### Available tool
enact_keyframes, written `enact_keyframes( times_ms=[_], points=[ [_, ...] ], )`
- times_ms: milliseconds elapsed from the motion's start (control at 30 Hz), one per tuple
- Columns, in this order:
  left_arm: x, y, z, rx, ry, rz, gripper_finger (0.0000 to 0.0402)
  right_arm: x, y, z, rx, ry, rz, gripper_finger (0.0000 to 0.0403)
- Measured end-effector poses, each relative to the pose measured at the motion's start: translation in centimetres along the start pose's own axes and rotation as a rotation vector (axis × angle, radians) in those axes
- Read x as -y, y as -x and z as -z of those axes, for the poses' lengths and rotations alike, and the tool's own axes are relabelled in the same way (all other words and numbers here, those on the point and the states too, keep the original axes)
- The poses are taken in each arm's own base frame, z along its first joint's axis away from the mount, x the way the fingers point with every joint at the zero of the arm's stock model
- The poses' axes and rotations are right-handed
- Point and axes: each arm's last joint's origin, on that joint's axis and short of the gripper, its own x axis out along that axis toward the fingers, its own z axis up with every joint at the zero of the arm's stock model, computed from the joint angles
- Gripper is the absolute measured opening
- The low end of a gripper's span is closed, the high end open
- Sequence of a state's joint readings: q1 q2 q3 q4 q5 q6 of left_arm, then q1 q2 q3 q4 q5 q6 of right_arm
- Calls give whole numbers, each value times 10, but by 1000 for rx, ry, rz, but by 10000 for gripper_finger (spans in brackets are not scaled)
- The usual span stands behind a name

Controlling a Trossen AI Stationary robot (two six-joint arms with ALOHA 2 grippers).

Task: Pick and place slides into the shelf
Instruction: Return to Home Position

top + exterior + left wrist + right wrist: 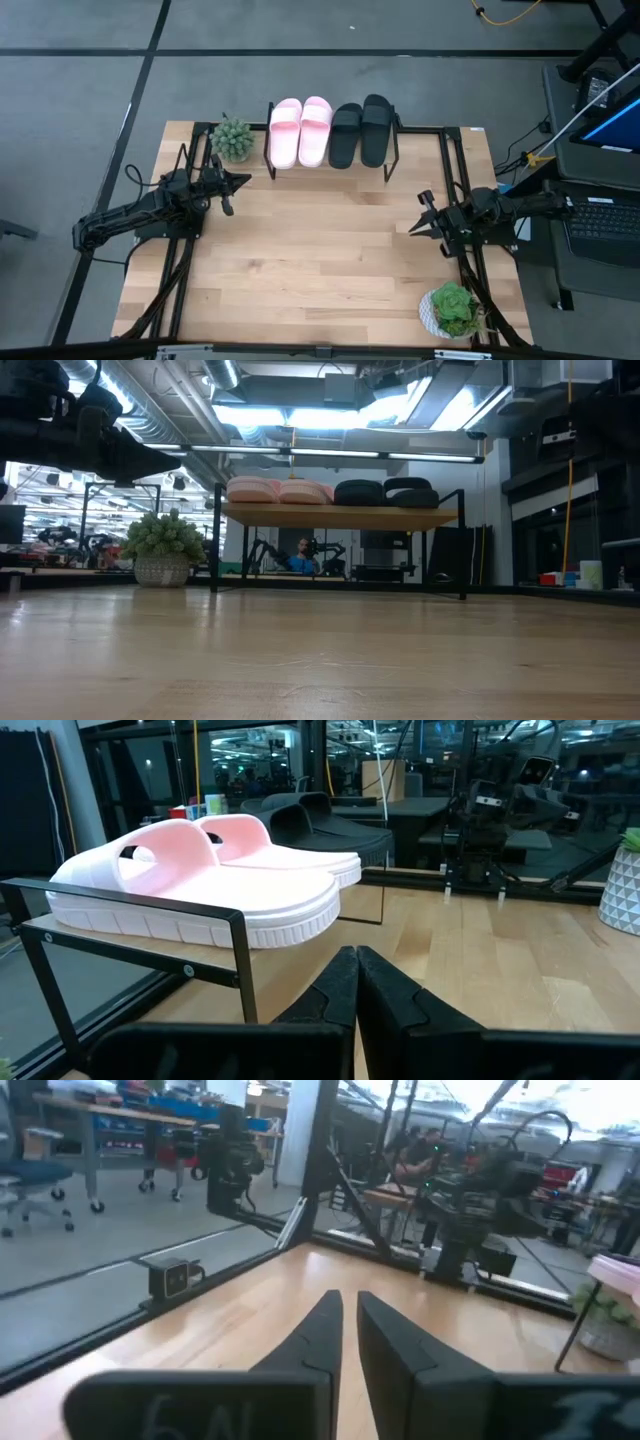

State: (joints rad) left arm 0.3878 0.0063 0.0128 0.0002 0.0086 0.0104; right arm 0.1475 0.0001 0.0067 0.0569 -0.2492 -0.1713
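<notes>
All 4 slides lie side by side on top of the shelf (pixel 340 517), which stands at the far edge of the wooden surface (pixel 320 260). In the high view the 2 pink slides (pixel 300 132) take the left half and the 2 black slides (pixel 361 133) the right half. Neighbouring slides touch or nearly touch. The outer black slide sits slightly farther back than its mate.

The left hand (pixel 243 181) hovers near the surface's left edge, short of the shelf. Its 2 fingers (pixel 335 995) are pressed together and grasp nothing. The right hand (pixel 415 229) hangs by the right edge, well apart from the shelf. Its fingers (pixel 315 1335) are drawn close with only a thin slit between them, and they too are empty.

A potted plant (pixel 233 139) stands just beside the shelf's left end. A second potted plant (pixel 455 310) stands at the near right corner.
</notes>
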Motion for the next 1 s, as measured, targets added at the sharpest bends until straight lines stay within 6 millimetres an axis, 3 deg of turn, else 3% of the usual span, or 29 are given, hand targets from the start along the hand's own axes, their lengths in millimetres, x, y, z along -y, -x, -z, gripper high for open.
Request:
enact_keyframes(
  times_ms=[200,1000],
  points=[
    [0,0,0,0,0,0,0,2,0,1,-4,-84,12,37],
    [0,0,0,0,0,0,0,2,0,1,-11,-86,11,37]
  ],
)
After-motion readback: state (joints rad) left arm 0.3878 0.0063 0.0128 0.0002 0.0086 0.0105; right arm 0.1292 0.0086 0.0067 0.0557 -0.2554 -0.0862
